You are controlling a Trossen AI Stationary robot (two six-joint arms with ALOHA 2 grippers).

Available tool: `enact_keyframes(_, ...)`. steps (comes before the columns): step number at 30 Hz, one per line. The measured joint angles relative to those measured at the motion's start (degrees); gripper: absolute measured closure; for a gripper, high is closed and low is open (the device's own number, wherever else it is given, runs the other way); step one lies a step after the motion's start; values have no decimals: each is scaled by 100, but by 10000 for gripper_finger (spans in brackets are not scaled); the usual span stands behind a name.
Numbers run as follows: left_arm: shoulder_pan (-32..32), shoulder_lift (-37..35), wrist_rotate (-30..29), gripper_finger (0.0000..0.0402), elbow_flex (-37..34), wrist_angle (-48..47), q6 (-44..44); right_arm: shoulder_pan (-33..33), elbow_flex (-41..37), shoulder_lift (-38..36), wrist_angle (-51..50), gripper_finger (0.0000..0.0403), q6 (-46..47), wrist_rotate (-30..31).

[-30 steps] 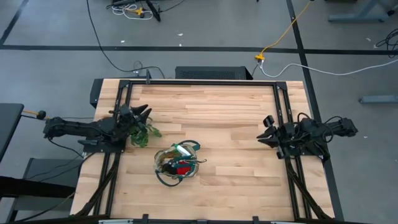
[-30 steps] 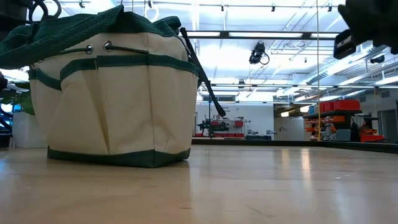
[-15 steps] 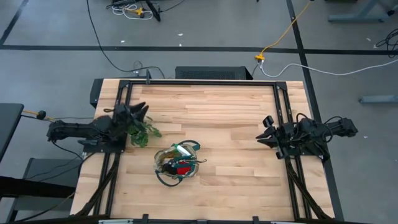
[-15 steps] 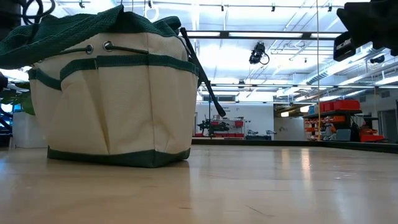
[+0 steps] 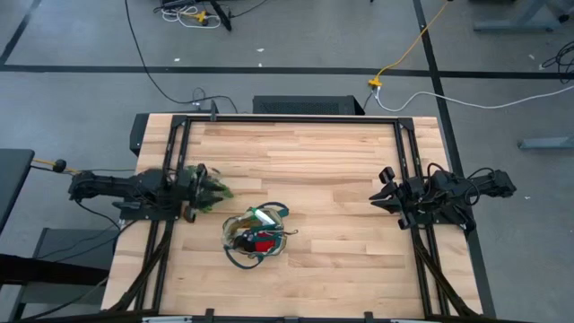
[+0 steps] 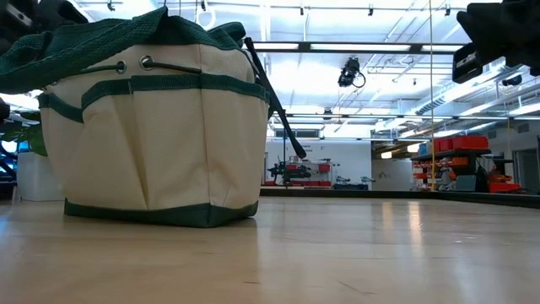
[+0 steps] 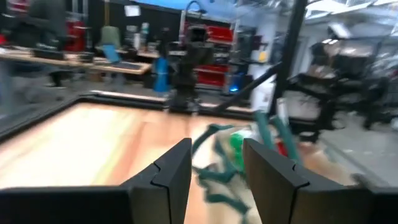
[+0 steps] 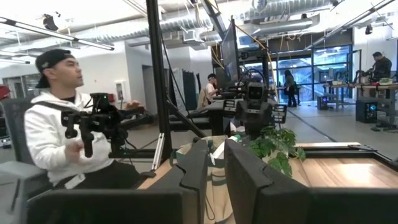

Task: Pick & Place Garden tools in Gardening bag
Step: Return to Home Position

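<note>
The gardening bag (image 5: 256,235) is not in my grasp. My left gripper (image 5: 203,182) hangs at the left edge of the table (image 5: 314,152), its fingers (image 7: 174,168) parted with nothing between them. My right gripper (image 5: 380,186) waits at the right edge, likewise spread and empty. Beneath my left gripper lies the leafy plant sprig (image 5: 218,191). Beyond it the bag stands upright a little left of the table's middle, well apart from both grippers. Red gloves (image 5: 265,242) and the spray bottle (image 5: 263,215) show in its mouth. I judge it to be soft canvas that would fold under a pinch on the wall, and weighty with tools inside. The green loop handles (image 6: 76,51) look like the place to take hold, lifting gently so nothing tips out.
</note>
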Motion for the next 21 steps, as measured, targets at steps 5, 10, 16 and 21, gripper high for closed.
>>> enact_keyframes(5, 2, 18, 190, 250, 0, 36, -501, 0, 0, 0, 2, 348, -2, 0)
enact_keyframes(10, 2, 18, 190, 250, 0, 36, -773, 0, 0, 0, 2, 348, -2, 0)
enact_keyframes(16, 2, 18, 190, 250, 0, 40, -777, 0, 0, 0, 3, 348, -7, 0)
enact_keyframes(21, 2, 18, 190, 250, 0, 45, -778, 0, 0, 0, 2, 348, -7, 0)
